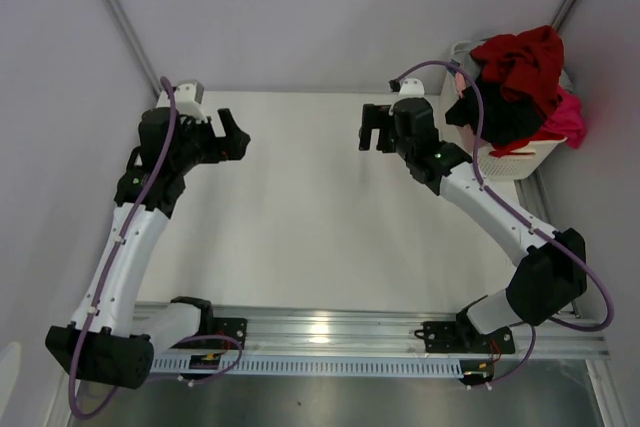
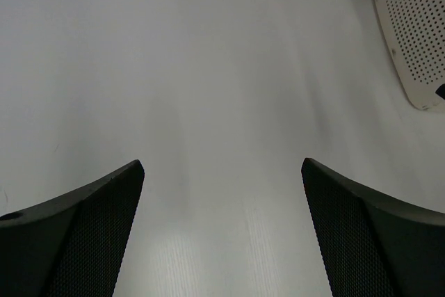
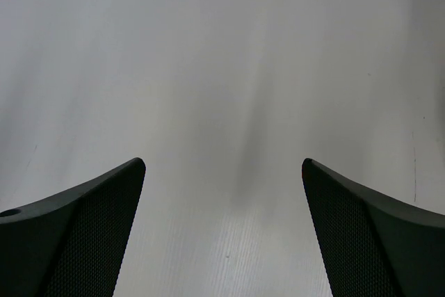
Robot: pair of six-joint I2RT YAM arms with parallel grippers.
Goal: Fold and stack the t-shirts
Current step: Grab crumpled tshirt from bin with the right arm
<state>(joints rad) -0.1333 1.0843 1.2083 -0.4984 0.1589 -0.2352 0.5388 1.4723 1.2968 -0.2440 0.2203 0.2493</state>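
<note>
- At 2 o'clock on the table (image 1: 300,217), in the far right corner: a white basket (image 1: 515,159) with perforated walls
- Heaped in it, well above the rim: the t-shirts (image 1: 515,87), crumpled together, unfolded
- Topmost, at the heap's 12 o'clock: the dark red tee (image 1: 522,59), bunched into loose folds
- Under it, at the heap's 8 o'clock: a black tee (image 1: 492,115), drooping over the basket's left rim
- At the heap's 4 o'clock: a pink tee (image 1: 568,119), spilling over the right rim
- At the heap's 10 o'clock: a pale grey patch (image 1: 462,50), cloth or basket edge, cannot tell
- Across the front of the black tee: a purple cable (image 1: 478,112) from the right arm
- At 10 o'clock over the table: the left gripper (image 1: 232,135), aimed toward 3 o'clock, jaws spread wide, nothing between them
- At 1 o'clock, just left of the basket: the right gripper (image 1: 372,129), aimed toward 9 o'clock, jaws likewise wide apart, holding nothing
- Between the two grippers, well apart from each other: only bare tabletop
- In the left wrist view: dark textured fingers (image 2: 83,234) at 7 and 5 o'clock, white tabletop in the gap, a corner of the basket at 2 o'clock
- In the right wrist view: the same wide gap, tabletop alone beneath it
</note>
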